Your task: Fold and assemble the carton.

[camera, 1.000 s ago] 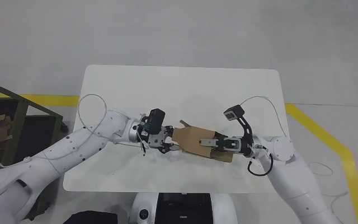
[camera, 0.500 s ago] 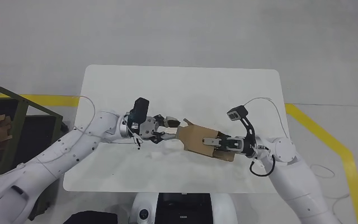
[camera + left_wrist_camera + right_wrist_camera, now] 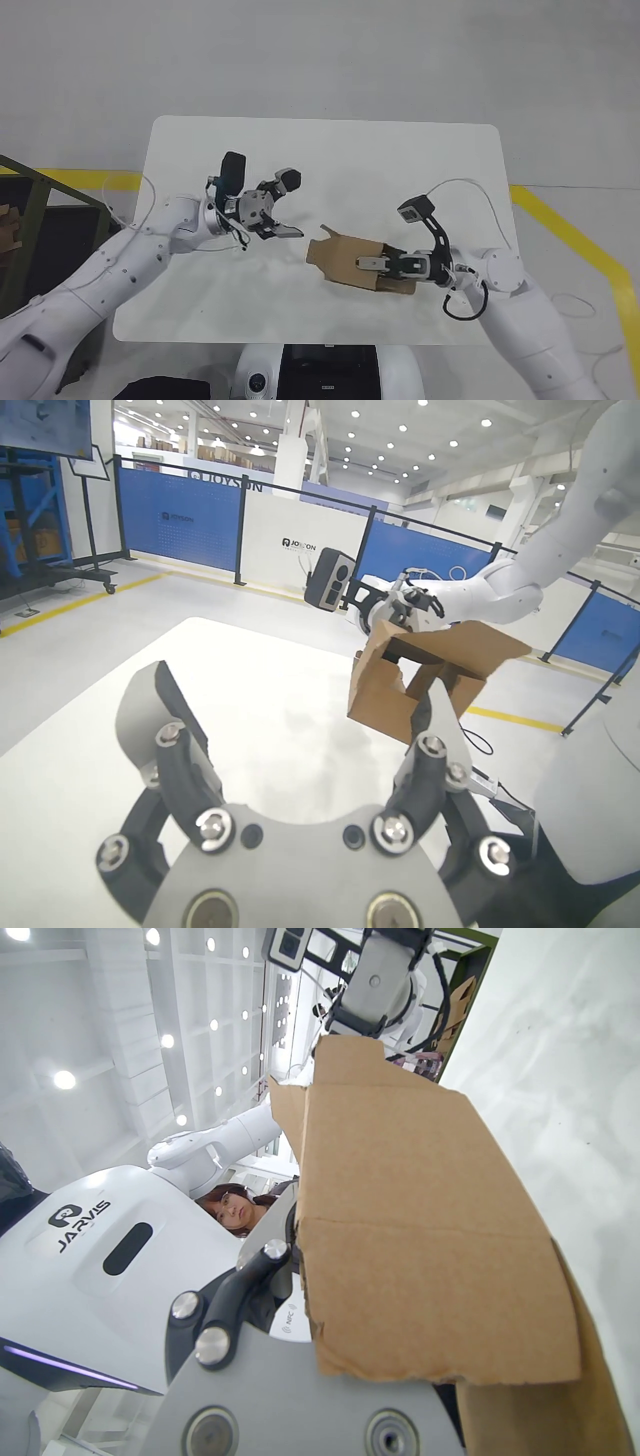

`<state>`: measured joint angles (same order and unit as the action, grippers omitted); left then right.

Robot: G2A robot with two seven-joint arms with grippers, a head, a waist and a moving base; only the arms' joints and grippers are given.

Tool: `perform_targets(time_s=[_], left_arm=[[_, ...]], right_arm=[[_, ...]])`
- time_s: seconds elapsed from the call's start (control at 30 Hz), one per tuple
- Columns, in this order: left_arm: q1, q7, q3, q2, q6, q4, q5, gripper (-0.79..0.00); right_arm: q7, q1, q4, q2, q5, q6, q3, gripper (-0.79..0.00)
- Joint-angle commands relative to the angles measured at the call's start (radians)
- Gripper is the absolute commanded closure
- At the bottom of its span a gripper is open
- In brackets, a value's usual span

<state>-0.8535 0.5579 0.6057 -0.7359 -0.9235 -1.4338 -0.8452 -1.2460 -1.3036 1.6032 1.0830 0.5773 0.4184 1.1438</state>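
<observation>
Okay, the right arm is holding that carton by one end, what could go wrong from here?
First, only the right gripper holds the carton, at one end, while the left gripper hangs open and apart from it, so the free end may sag or twist in the grip. Second, the flaps at that free end stand loose; an approaching left gripper could snag or crush one instead of folding it.
</observation>
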Motion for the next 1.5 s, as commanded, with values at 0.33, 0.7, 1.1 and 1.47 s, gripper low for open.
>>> perform_targets(time_s=[0.33, 0.7, 1.1, 1.47], left_arm=[[0.013, -0.202, 0.019, -0.045, 0.038, 0.019, 0.126, -0.785], [0.016, -0.331, 0.029, -0.076, -0.036, 0.039, 0.174, -0.785], [-0.029, -0.391, 0.065, -0.087, -0.089, -0.026, 0.122, -0.785], [-0.032, -0.439, 0.083, -0.112, -0.085, -0.038, 0.124, -0.785]], right_arm=[[-0.002, 0.029, 0.015, 0.007, -0.036, -0.018, -0.054, 0.0], [0.021, 0.044, -0.014, 0.007, -0.012, -0.013, -0.045, 0.0], [0.026, 0.048, -0.026, 0.007, 0.003, -0.006, -0.044, 0.0], [0.024, 0.037, -0.008, 0.006, -0.01, -0.006, -0.048, 0.0]])
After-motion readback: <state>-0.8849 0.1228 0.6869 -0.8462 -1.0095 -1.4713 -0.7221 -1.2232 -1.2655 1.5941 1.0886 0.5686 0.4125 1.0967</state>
